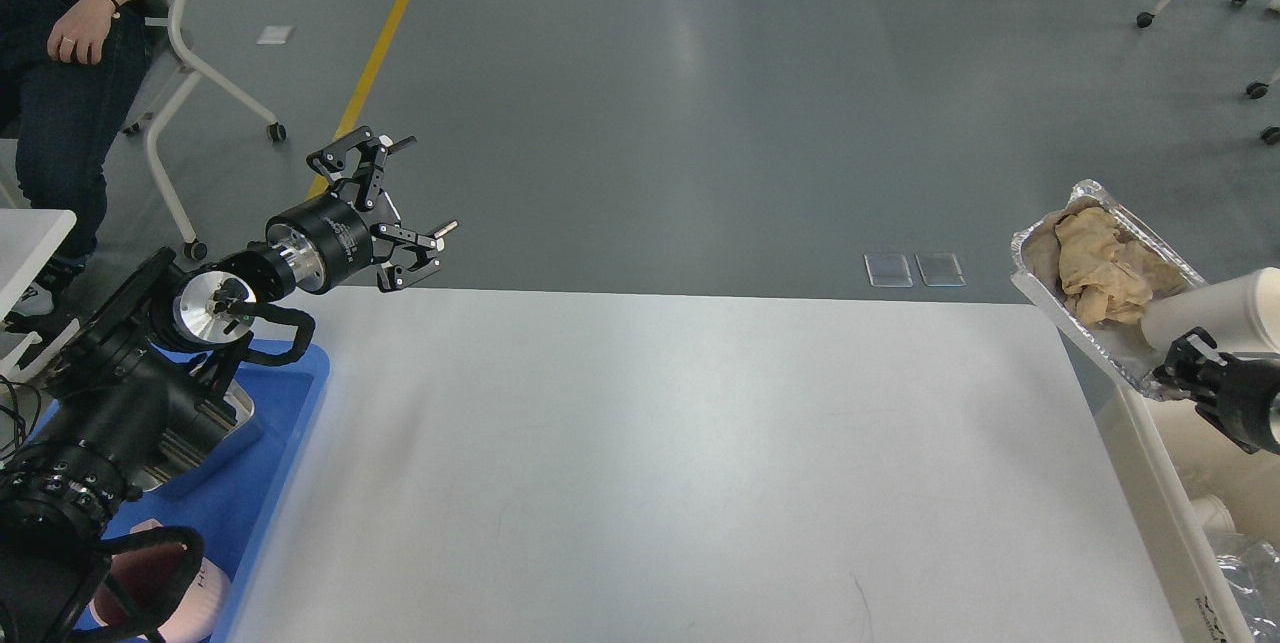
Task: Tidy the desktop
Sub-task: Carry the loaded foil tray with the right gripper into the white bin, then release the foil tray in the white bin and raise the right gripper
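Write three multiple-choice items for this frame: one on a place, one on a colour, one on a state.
1. Where is the foil tray with crumpled paper?
A. mid-desktop
B. past the desktop's right edge
C. on the blue tray

2. What colour is the tray at the desktop's left edge?
A. blue
B. red
C. green

3. How is the left tool?
A. shut on a cup
B. open, holding nothing
C. resting flat on the desktop

Key: 1 B, it is held at the right tool above a bin; 2 A, plainly blue; 3 B, fingers spread in the air.
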### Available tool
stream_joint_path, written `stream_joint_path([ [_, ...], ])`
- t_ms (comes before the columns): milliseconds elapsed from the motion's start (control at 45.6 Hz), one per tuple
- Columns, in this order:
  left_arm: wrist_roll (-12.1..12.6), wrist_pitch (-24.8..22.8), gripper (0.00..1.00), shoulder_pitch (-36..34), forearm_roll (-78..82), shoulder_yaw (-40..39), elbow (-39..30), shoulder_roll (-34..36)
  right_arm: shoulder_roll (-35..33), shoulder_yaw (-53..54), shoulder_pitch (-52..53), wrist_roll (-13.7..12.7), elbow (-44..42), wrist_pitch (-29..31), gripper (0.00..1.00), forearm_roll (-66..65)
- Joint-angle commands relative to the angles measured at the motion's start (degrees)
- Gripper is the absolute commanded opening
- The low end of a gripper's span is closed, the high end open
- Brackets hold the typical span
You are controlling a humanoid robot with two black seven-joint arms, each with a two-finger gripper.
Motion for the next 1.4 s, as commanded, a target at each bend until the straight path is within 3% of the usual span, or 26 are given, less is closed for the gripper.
stream_joint_path([
  [0,-0.06,0.01,0.98,0.33,0.09,0.00,0.01,0.04,-1.23,0.01,-3.11,0.77,-1.11,-1.61,0.00,3.16],
  [219,-0.67,0.01,0.98,0.42,0.09,0.00,0.01,0.04,-1.41,0.01,-7.95,2.35,-6.20,-1.87,0.00,9.66],
  [527,-0.94,0.28,0.98,0.42,0.62,0.09,0.01,0.04,-1.41,0.01,-14.27,2.44,-12.53,-1.96,0.00,16.96],
  [1031,-1.11,0.19,0.98,0.68,0.79,0.09,0.01,0.04,-1.14,0.01,-18.85,2.53,-17.11,-1.87,0.01,18.19],
  [1119,-1.38,0.10,0.98,0.77,0.79,0.18,0.01,0.13,-0.88,0.53,-18.85,2.44,-17.98,-1.79,0.39,18.28],
  [1141,-1.55,0.10,0.98,0.77,0.79,0.18,0.01,0.31,-0.88,0.62,-18.85,2.44,-18.16,-1.61,0.52,18.28],
  [1185,-1.90,0.10,0.98,0.85,0.79,0.35,0.01,0.74,-0.79,0.71,-18.85,1.92,-18.51,-1.43,1.00,18.28],
  [1382,-2.08,0.01,0.98,0.86,0.79,0.70,0.01,1.27,-0.88,1.06,-18.76,1.74,-18.95,-1.26,1.00,18.37],
])
